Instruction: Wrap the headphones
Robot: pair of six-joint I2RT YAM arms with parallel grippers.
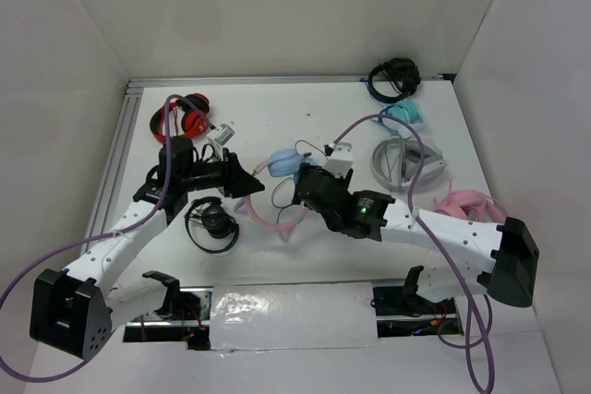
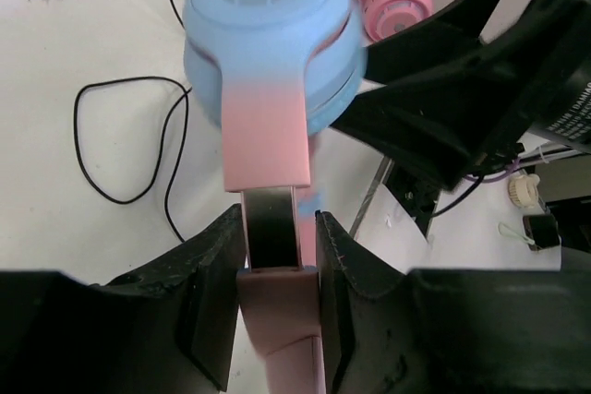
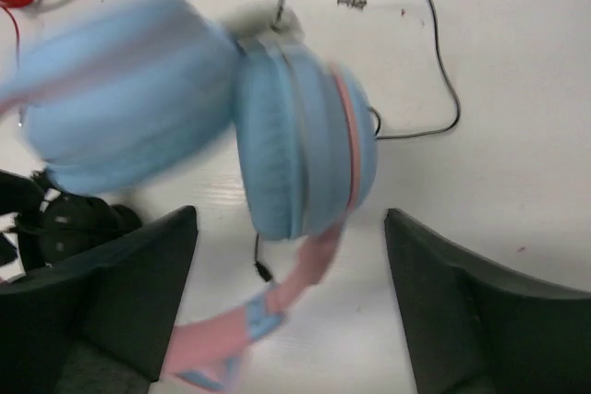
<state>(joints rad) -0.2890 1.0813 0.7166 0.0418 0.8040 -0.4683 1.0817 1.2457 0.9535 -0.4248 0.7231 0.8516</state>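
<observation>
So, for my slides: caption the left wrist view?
The left gripper shut on the headphones' headband slider, blue ear cup ahead, black cable looped on the table.

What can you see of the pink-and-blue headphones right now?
The headphones look like smooth plastic: light-blue ear cups, a pink headband and a metal slider strip. The left end effector is clamped on the band at that slider. In the right wrist view, both cups sit side by side, only one of them between the open fingers of the right end effector, which do not touch them. The thin black cable trails loose over the white table.
</observation>
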